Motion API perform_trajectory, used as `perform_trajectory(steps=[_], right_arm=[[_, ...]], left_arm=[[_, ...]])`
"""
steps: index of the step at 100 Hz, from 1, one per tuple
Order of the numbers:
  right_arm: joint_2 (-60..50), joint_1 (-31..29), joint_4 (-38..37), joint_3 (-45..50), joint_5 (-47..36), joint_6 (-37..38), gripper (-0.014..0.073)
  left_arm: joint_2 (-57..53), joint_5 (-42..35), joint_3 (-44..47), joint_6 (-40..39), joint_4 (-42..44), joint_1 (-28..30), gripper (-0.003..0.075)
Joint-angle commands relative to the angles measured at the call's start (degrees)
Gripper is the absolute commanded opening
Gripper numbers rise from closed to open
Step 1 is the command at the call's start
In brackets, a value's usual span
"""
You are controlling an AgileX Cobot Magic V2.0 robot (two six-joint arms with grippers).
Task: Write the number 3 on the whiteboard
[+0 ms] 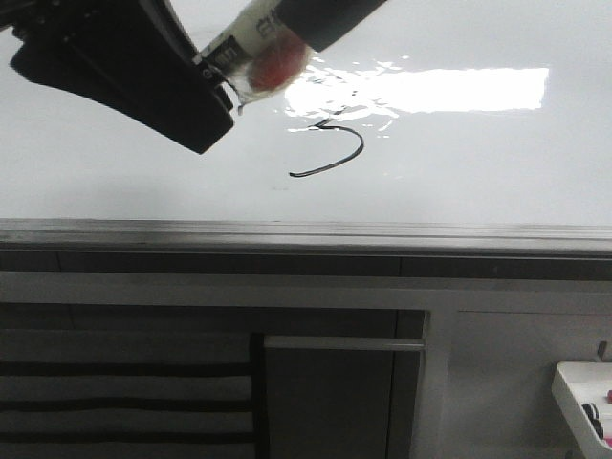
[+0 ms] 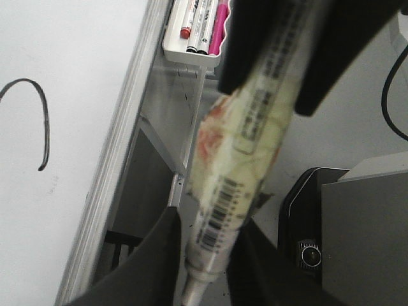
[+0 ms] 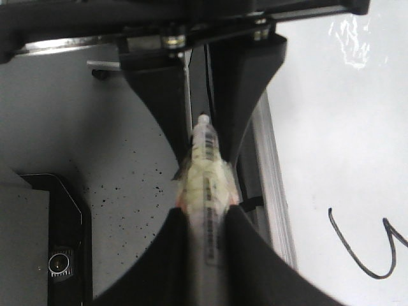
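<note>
Holding one marker (image 1: 251, 48) between both grippers over the whiteboard (image 1: 115, 182).

We see the whiteboard fill the upper front view, a grey rail (image 1: 306, 231) along its near edge and a bright glare patch (image 1: 459, 89) on its gloss. Our left gripper (image 2: 203, 250) and right gripper (image 3: 205, 217) each sit clamped on the marker, fingers tight against its taped, barcoded barrel. On the board just beside the marker lies the number 3 (image 1: 335, 143), thin and black, its top washed into the glare and its long tail curling down-left. Off the board's edge a small white tray (image 2: 191, 54) carries spare pens (image 2: 203, 25).
</note>
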Motion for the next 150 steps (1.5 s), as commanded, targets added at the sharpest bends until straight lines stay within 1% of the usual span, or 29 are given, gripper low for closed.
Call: perform_trajectory(steps=[1, 9, 18, 56, 78, 92, 97, 104, 111, 116, 121, 128, 135, 145, 150], right_arm=[[-1.60, 0.00, 1.17, -2.13, -2.98, -0.54, -0.0034], [-1.60, 0.00, 1.17, -2.13, -2.44, -0.54, -0.0034], [-1.60, 0.00, 1.17, -2.13, -1.23, -0.54, -0.0034], [-1.60, 0.00, 1.17, -2.13, -0.05, -0.54, -0.0029], [-1.60, 0.00, 1.17, -2.13, -1.42, -0.39, -0.0027], [-1.60, 0.00, 1.17, -2.13, -1.55, 1.11, -0.0018], [-1.60, 0.00, 1.07, -2.13, -1.67, 1.11, 0.0007], [-1.60, 0.00, -0.39, -2.13, -1.96, 1.11, 0.0074], [-1.60, 0.00, -2.06, -2.13, -2.44, 1.21, 0.0179], [-1.60, 0.00, -2.03, -2.13, -3.32, 2.10, 0.0280], [-1.60, 0.00, -2.03, -2.13, -3.79, 2.03, 0.0363], [-1.60, 0.00, -2.03, -2.13, -3.79, 2.03, 0.0444], [-1.60, 0.00, -2.03, -2.13, -3.79, 2.03, 0.0472], [-2.32, -0.54, -2.43, -2.13, -3.50, 2.03, 0.0472], [-3.30, -1.67, -2.43, -2.13, -2.56, 2.50, 0.0472]], left_arm=[[-1.42, -1.41, -1.96, -0.11, -2.89, -0.41, 0.0069], [-1.42, -1.41, -1.96, -0.11, -3.04, -0.41, 0.0041], [-1.42, -1.41, -1.96, -0.11, -3.13, -0.41, 0.0030], [-1.42, -1.41, -1.96, -0.11, -4.31, -0.41, 0.0030], [-1.42, -1.18, -1.96, -0.11, -4.31, -0.41, 0.0030], [-1.42, -0.93, -1.96, -0.11, -4.31, -0.41, 0.0030], [-1.42, -0.81, -1.96, -0.11, -4.31, -0.41, 0.0030], [-1.42, -0.57, -1.96, -0.11, -4.31, -0.41, 0.0030], [-1.42, -0.55, -1.96, -0.11, -4.31, -0.41, 0.0030], [-1.42, -0.55, -1.96, -0.11, -4.31, -0.41, 0.0030], [-1.42, -0.45, -1.96, -0.11, -4.31, -0.41, 0.0030], [-1.42, -0.45, -1.96, -0.11, -4.31, -0.41, 0.0030], [-1.42, -0.72, -1.96, -0.11, -4.31, -0.41, 0.0030], [-1.42, -1.95, -1.96, -0.11, -3.82, -0.41, 0.0030], [-1.42, -2.58, -1.96, -1.31, -3.14, 0.67, 0.0030]])
